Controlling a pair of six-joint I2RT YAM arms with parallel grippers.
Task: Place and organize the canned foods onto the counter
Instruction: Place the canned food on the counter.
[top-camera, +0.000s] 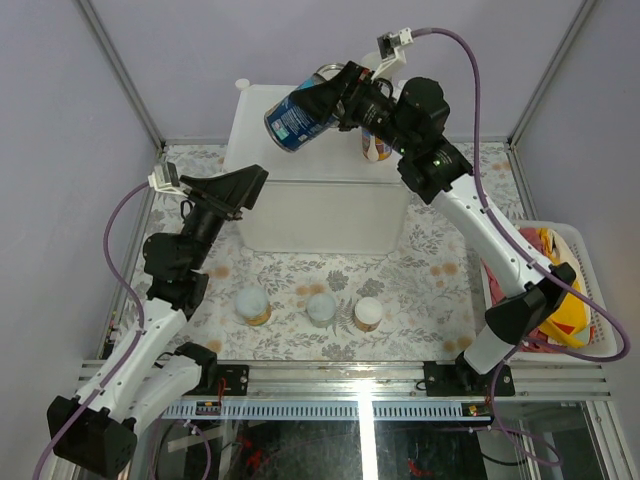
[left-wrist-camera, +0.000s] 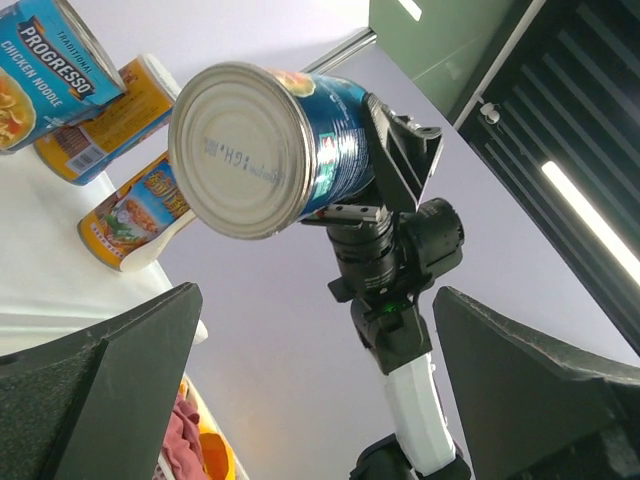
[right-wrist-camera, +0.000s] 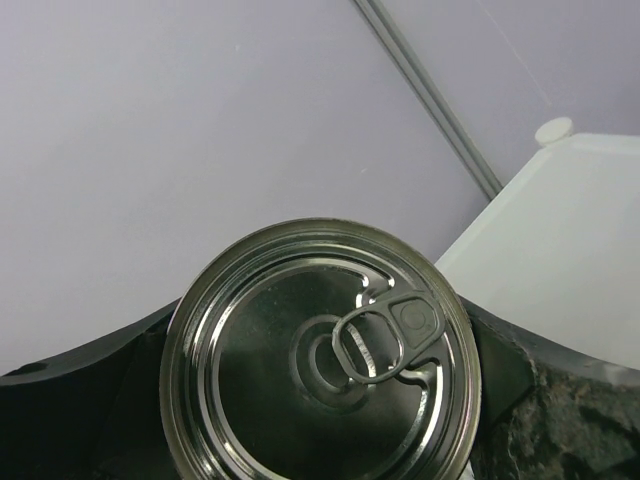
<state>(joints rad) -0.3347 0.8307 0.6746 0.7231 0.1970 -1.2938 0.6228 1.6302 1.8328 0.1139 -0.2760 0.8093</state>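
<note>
My right gripper is shut on a blue-labelled can, held tilted in the air over the white counter. In the right wrist view the can's pull-tab top sits between the black fingers. In the left wrist view the held can shows its bare base. Behind it on the counter top stand a Progresso can and two yellow-orange cans. Three pale-topped cans stand in a row on the table. My left gripper is open and empty at the counter's front left corner.
A white slatted basket with red and yellow cloth sits at the table's right edge, beside the right arm's base. A round knob marks the counter's corner. The floral table cover lies in front of the counter.
</note>
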